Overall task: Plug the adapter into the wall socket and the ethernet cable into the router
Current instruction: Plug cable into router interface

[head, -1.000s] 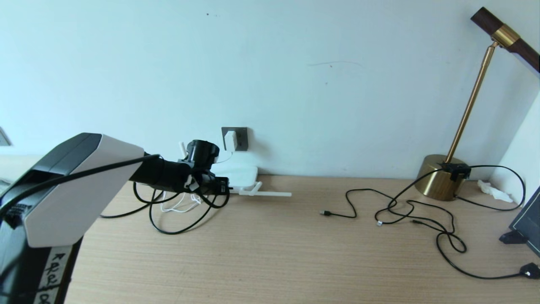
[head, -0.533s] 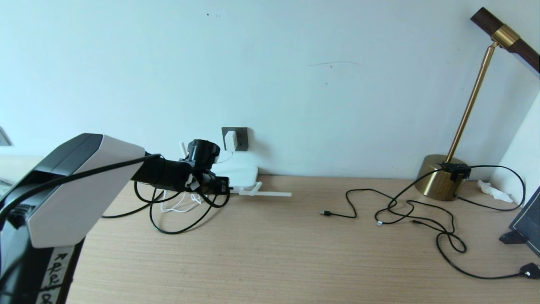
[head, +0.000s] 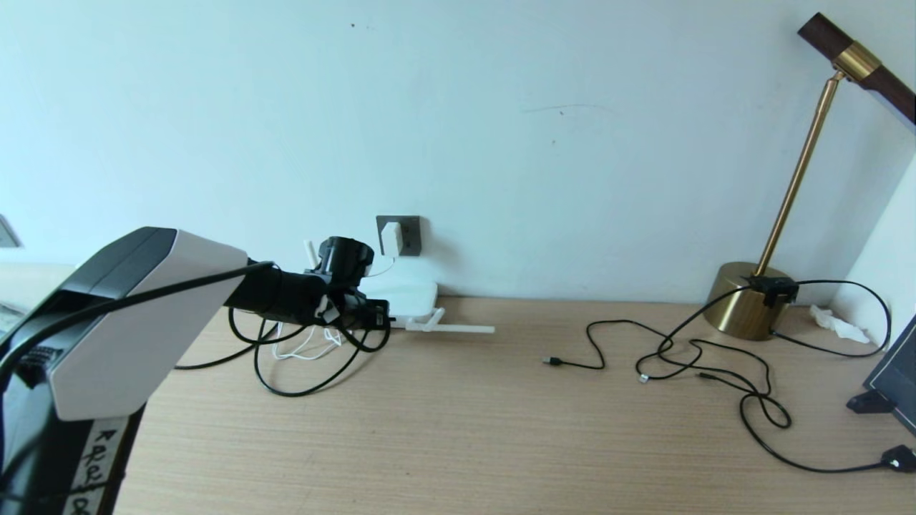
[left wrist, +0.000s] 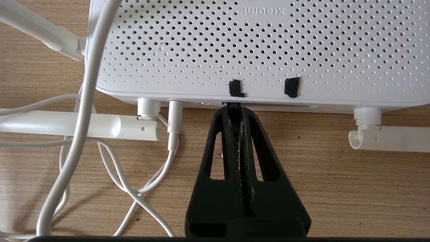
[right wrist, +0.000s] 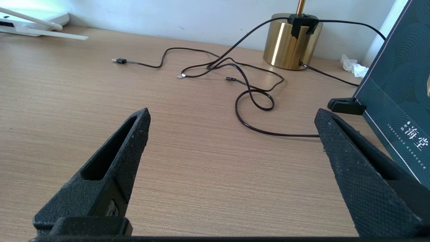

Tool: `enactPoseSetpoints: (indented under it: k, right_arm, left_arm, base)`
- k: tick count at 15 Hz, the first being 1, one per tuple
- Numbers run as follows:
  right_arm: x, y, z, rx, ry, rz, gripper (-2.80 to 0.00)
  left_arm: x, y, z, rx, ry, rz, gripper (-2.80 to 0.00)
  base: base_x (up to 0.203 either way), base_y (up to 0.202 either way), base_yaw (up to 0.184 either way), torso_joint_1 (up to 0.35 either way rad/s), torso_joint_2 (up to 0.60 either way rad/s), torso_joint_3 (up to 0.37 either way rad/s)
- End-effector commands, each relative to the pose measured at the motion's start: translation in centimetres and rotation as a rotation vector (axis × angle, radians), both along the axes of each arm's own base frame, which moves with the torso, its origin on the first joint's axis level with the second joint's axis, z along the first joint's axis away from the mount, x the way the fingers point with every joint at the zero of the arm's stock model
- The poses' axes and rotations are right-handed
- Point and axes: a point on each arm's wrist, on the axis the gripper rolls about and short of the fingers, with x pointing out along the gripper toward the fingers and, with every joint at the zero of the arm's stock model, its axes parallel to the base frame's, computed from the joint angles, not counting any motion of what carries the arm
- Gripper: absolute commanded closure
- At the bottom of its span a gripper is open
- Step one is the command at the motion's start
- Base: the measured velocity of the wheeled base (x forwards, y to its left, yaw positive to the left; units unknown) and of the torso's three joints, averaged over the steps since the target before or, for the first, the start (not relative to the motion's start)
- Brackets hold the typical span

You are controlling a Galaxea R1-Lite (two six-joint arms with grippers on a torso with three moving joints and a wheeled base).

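Now left gripper [left wrist: 236,111] against router [left wrist: 255,50] ports

The head camera sits up high and looks forward and down at the worktop [head: 465,429] and the wall behind it. The router [head: 404,295] is small and far off, left of the middle of the frame.

The left wrist camera looks from very close. The router [left wrist: 255,50] fills the upper half of its frame.

The right wrist camera sits low over the worktop [right wrist: 188,168] and looks across it. The router [right wrist: 33,16] shows in its upper left corner, and the lamp [right wrist: 291,40] near the top. The head view shows the lamp [head: 744,309] on the right.
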Motion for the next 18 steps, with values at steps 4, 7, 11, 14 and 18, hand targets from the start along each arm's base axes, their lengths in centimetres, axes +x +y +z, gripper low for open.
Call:
enactPoseSetpoints:
  k: [4,7,11,14,18]
  right_arm:
    - [0.09,0.0,-0.29,-0.001,0.011,0.001,-2.8]
    - [0.09,0.0,-0.29,-0.001,0.011,0.001,-2.8]
    - [0.09,0.0,-0.29,-0.001,0.011,0.001,-2.8]
    - [0.09,0.0,-0.29,-0.001,0.011,0.001,-2.8]
    - [0.09,0.0,-0.29,-0.001,0.011,0.001,-2.8]
  left_arm:
    - [0.05,0.0,-0.25,0.002,0.006,0.002,0.0]
    - [0.13,-0.02,-0.33,0.003,0.011,0.002,0.0]
    - [0.25,-0.05,-0.25,0.003,0.009,0.002,0.0]
    - [0.26,-0.06,-0.29,0.004,0.013,0.002,0.0]
    - [0.24,-0.05,-0.23,0.004,0.013,0.002,0.0]
  base:
    - [0.0,0.0,0.0,0.0,0.0,0.0]
    - [0.0,0.0,0.0,0.0,0.0,0.0]
    - [0.0,0.0,0.0,0.0,0.0,0.0]
    - [0.0,0.0,0.0,0.0,0.0,0.0]
    - [0.0,0.0,0.0,0.0,0.0,0.0]
